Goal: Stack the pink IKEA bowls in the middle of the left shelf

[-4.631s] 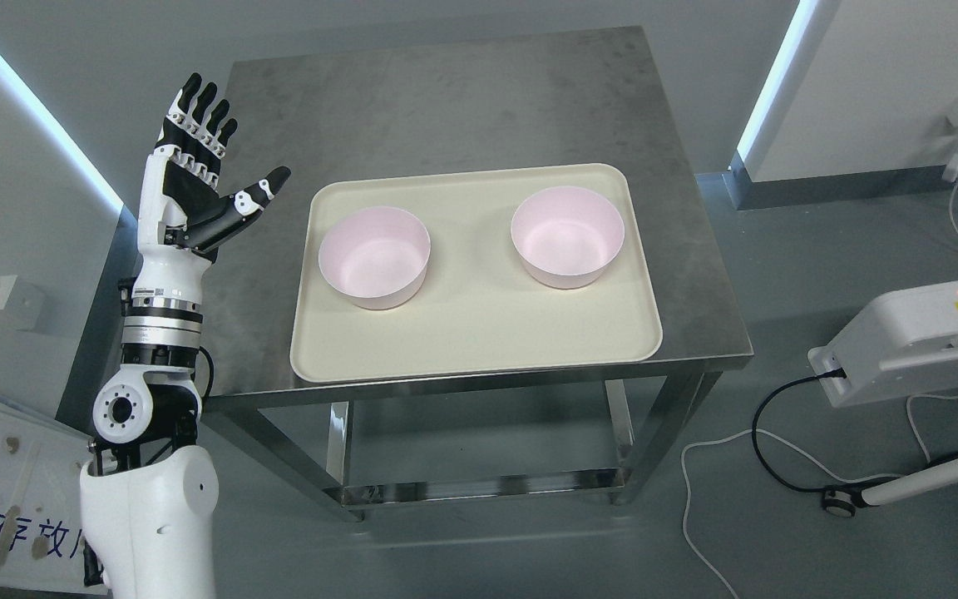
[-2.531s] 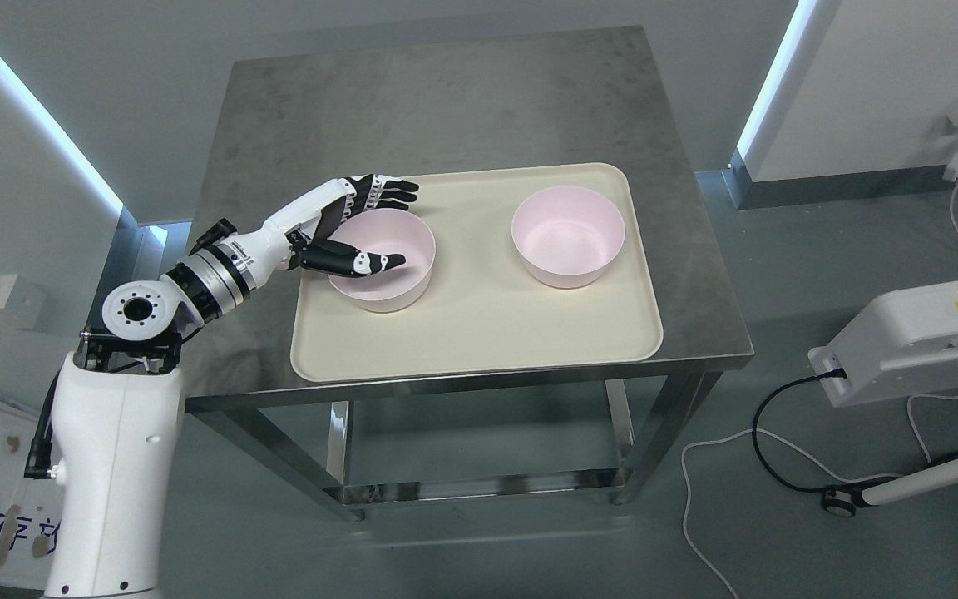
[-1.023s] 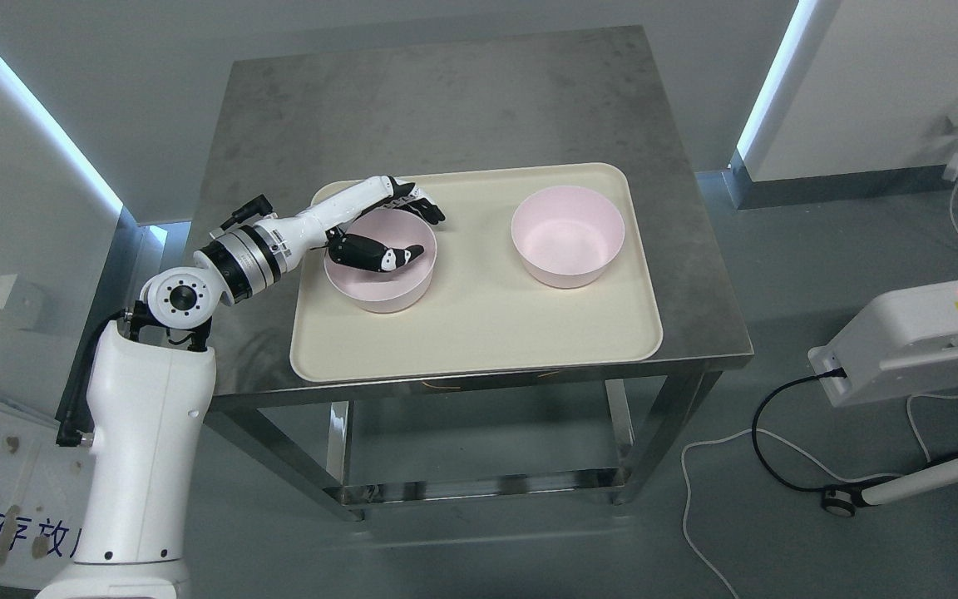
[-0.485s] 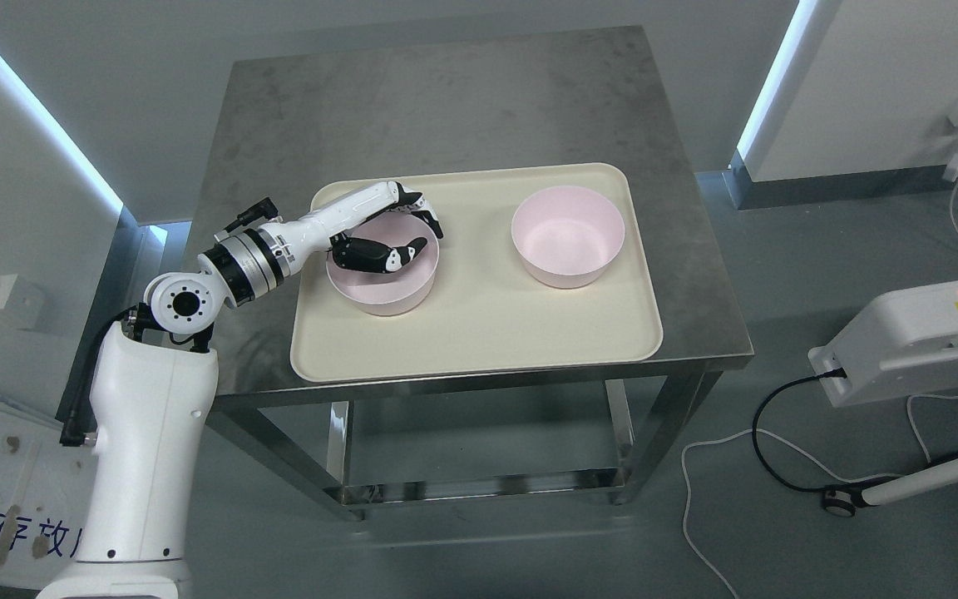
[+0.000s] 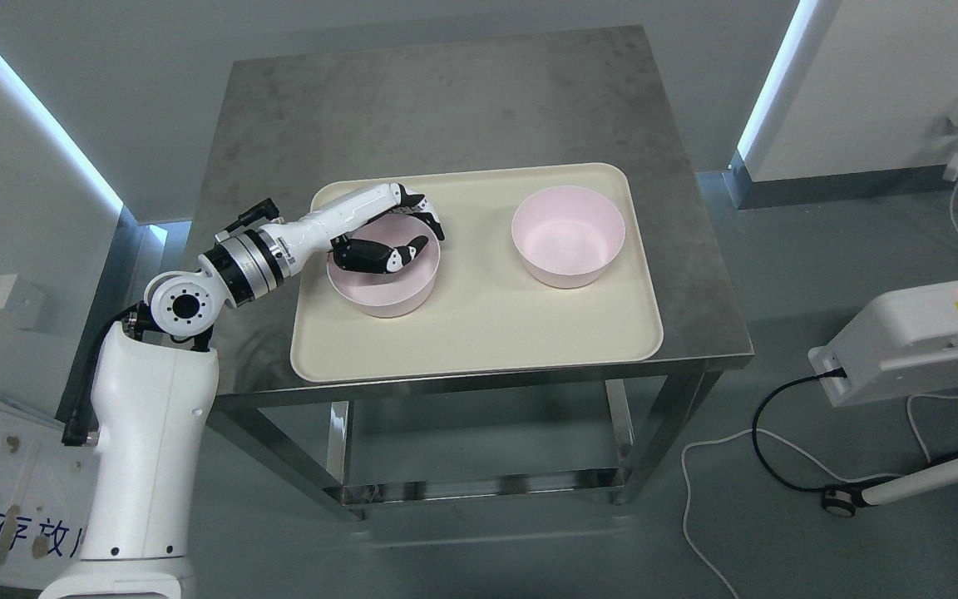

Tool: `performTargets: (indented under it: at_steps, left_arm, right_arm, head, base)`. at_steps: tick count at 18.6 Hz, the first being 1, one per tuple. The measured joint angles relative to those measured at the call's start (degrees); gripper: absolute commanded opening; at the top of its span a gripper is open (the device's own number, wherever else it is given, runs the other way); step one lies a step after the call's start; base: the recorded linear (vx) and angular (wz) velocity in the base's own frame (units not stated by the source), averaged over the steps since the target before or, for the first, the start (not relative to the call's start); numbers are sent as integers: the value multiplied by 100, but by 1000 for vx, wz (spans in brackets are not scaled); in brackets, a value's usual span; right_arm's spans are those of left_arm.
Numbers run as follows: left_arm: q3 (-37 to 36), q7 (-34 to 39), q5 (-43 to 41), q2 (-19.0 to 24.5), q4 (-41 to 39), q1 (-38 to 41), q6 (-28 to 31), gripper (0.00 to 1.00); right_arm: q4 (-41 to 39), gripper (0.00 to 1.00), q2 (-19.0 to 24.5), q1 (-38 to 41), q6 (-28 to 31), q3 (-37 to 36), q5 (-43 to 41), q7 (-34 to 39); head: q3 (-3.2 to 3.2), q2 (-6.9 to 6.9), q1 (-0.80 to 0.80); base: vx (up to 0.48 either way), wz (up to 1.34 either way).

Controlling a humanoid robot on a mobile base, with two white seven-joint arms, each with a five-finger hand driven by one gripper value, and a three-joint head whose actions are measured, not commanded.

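Shifted: pale pink bowl [image 5: 383, 287]

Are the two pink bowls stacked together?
No, the left bowl and right bowl sit apart on the tray.
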Motion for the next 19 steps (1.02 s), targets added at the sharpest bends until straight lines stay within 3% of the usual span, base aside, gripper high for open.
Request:
performTargets:
  at_steps: [13, 15, 19]
  left_arm:
    - [177, -432, -30, 10, 5, -458, -103, 4]
    - [185, -606, -41, 72, 3, -523, -107, 12]
    - [99, -719, -51, 134, -2, -604, -108, 45]
  right_arm:
    - [0, 100, 0, 0, 0, 0, 0, 0]
    - [0, 100, 0, 0, 0, 0, 0, 0]
    - [0, 100, 0, 0, 0, 0, 0, 0]
  head:
    - [0, 0, 0]
    - [0, 0, 0]
    - [0, 1, 0]
  base:
    - [0, 0]
    - [0, 0]
    - [0, 0]
